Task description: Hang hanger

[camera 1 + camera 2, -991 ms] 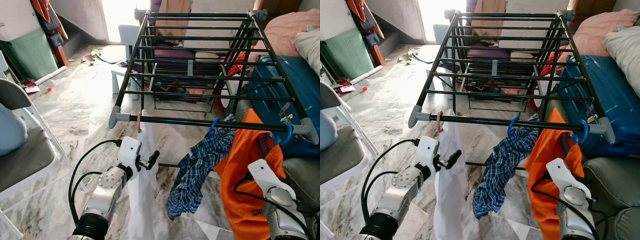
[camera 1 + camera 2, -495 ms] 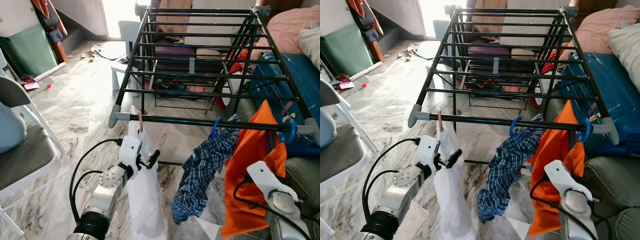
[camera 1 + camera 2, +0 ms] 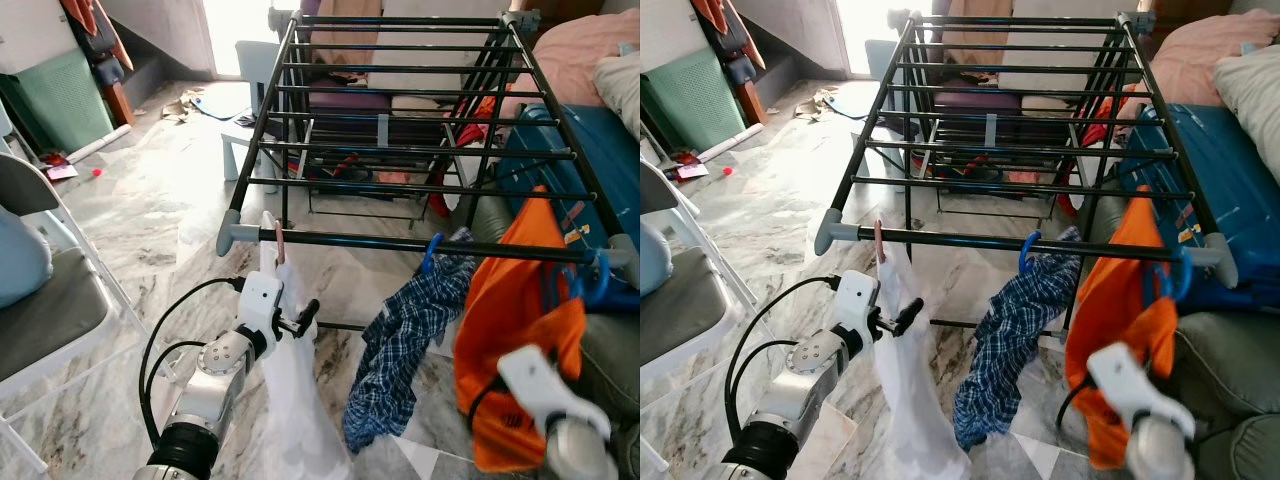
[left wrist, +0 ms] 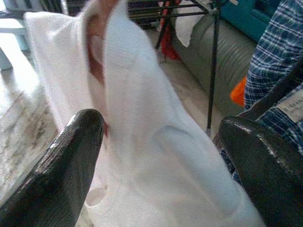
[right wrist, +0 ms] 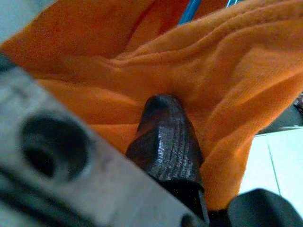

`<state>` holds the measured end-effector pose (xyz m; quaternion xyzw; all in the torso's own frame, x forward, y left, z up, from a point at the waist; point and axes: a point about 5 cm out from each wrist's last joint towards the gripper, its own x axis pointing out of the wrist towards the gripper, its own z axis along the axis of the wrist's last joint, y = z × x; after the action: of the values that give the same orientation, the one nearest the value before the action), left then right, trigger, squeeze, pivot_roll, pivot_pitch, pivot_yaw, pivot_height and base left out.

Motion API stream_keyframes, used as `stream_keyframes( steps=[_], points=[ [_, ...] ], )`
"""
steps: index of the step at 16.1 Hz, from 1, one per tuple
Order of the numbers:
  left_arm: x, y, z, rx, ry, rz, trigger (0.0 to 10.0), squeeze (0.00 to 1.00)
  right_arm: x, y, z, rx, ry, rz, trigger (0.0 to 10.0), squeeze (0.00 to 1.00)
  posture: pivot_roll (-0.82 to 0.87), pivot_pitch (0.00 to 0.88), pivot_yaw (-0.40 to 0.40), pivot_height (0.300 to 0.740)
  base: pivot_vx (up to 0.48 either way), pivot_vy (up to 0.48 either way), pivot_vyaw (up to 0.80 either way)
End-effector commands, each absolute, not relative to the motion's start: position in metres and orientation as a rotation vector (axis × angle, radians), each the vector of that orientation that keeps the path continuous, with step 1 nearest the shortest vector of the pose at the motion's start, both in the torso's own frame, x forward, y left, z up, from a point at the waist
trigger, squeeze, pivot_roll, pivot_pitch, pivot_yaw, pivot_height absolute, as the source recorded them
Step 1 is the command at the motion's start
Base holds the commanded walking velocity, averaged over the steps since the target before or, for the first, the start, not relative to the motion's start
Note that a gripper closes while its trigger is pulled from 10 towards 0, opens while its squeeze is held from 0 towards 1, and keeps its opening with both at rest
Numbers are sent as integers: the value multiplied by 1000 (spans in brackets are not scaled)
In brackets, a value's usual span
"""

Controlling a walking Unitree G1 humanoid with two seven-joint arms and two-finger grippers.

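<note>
Marble floor; left pincer [image 4: 156, 156] spread around white cloth [image 4: 142, 142]; right pincer grip unclear.

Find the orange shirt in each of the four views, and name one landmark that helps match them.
Left eye: the orange shirt hangs low on the right, under the rack's front bar.
Right eye: low on the right, under the same bar.
Left wrist: probably the small orange patch beside the check shirt.
Right wrist: close up, orange cloth across the picture.
Landmark: the check shirt, next to it in both eye views and the left wrist view.
</note>
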<state>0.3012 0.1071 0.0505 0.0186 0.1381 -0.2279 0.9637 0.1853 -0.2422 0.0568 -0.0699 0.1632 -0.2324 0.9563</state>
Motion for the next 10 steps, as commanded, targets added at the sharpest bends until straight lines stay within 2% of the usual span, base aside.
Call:
stream_keyframes(
  steps=[1,5,10],
  points=[
    [304,108,53,49,271,-457,10000,0,186,-238,64,-127,299,-457,10000,0,-82,0,14,740,0,0,0],
    [303,101,51,72,270,-486,10000,0,157,-227,51,-103,363,-456,10000,0,-102,0,28,740,0,0,0],
    [304,98,51,69,273,-491,10000,0,158,-223,53,-113,359,-438,10000,0,-111,0,27,740,0,0,0]
  ],
)
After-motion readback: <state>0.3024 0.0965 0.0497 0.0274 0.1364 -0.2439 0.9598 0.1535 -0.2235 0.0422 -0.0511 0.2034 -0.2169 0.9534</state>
